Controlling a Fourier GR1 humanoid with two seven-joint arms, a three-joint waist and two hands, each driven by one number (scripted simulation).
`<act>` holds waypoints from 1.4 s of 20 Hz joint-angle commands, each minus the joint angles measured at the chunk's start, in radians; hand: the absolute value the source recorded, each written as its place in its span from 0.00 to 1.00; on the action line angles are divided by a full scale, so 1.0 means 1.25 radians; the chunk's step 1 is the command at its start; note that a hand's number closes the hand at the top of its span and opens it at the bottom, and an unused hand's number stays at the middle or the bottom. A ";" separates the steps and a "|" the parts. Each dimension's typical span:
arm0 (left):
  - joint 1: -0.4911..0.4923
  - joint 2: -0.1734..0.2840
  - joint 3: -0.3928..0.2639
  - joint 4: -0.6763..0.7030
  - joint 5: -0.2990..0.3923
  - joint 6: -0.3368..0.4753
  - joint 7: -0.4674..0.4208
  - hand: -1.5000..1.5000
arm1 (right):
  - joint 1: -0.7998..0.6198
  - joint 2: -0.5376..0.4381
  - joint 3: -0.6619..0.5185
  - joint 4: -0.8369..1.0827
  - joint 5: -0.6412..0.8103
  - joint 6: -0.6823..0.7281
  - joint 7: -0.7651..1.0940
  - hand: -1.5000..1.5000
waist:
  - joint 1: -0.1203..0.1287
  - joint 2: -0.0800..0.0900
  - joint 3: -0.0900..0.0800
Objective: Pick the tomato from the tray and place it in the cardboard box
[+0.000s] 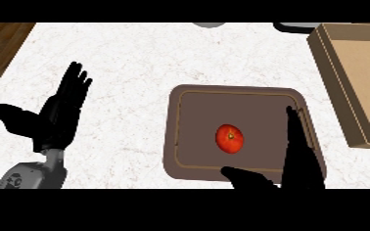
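My right hand (300,169) hangs low over the tray (189,127), fingers straight, thumb spread wide, holding nothing. The tomato (230,138) lies on the tray just left of those fingers, above the thumb. My left hand (59,112) rests open over the bench (145,58). Beyond my right hand, further right, sits the cardboard box (347,73).
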 commanded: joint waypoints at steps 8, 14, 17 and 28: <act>0.005 -0.008 0.011 0.001 -0.019 -0.018 0.006 0.50 | -0.068 0.005 -0.023 0.118 -0.047 -0.076 0.133 0.00 | -0.001 0.001 0.001; -0.009 -0.013 0.022 -0.021 -0.023 -0.014 0.027 0.50 | -0.061 0.005 -0.005 0.127 -0.021 -0.080 0.167 0.00 | -0.004 -0.001 0.001; 0.024 -0.044 -0.007 -0.021 -0.057 0.008 0.009 0.50 | -0.092 0.005 -0.014 0.155 -0.024 -0.091 0.169 0.00 | -0.002 0.000 0.001; 0.000 -0.057 0.034 0.013 -0.059 -0.025 0.003 0.50 | -0.075 0.005 -0.028 0.196 -0.077 -0.104 0.096 0.00 | -0.007 0.000 0.001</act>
